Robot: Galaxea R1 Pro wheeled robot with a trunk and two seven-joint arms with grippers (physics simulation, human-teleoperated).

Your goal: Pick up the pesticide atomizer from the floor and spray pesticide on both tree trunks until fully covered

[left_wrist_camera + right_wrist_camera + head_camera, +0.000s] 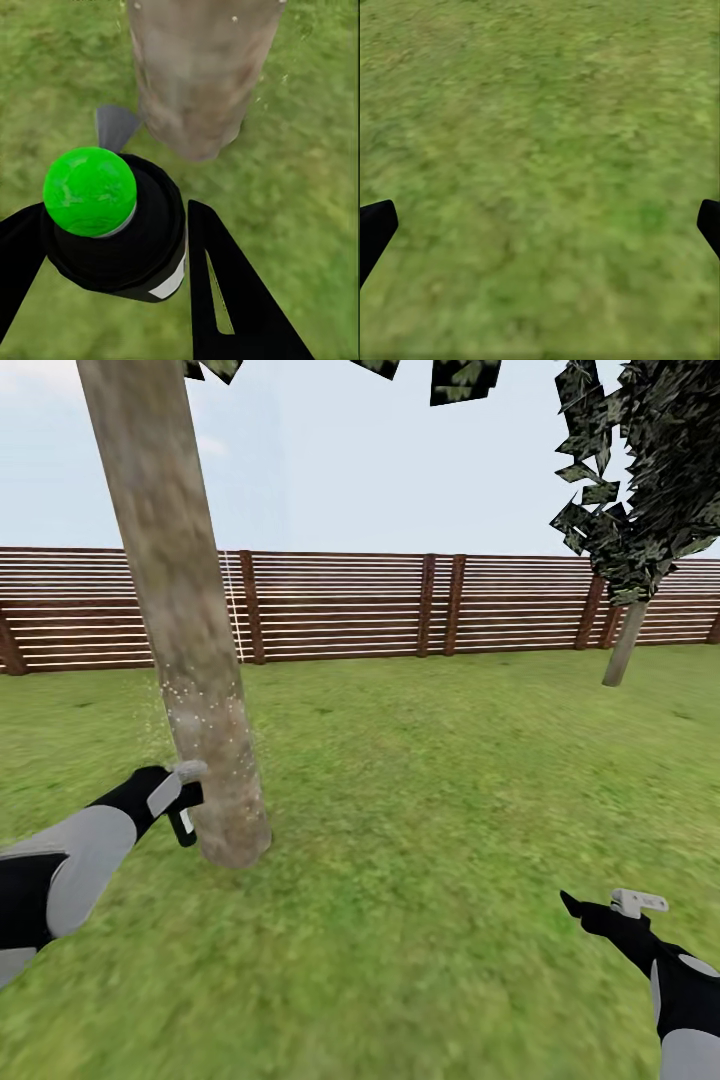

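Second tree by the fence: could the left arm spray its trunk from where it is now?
Probably not. The left gripper, holding the sprayer, sits against the near tree; the far tree stands well off across open lawn.

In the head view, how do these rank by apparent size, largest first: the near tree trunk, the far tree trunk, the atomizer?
1. Near tree trunk, by far the largest.
2. Far tree trunk; it looks small only because it stands far away.
3. Pesticide atomizer in the left end effector, close in apparent size to the far trunk, so this order is unsure.

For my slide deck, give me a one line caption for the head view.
Left claw holds the pesticide atomizer against the near tree trunk, whitish speckles dotting the bark.
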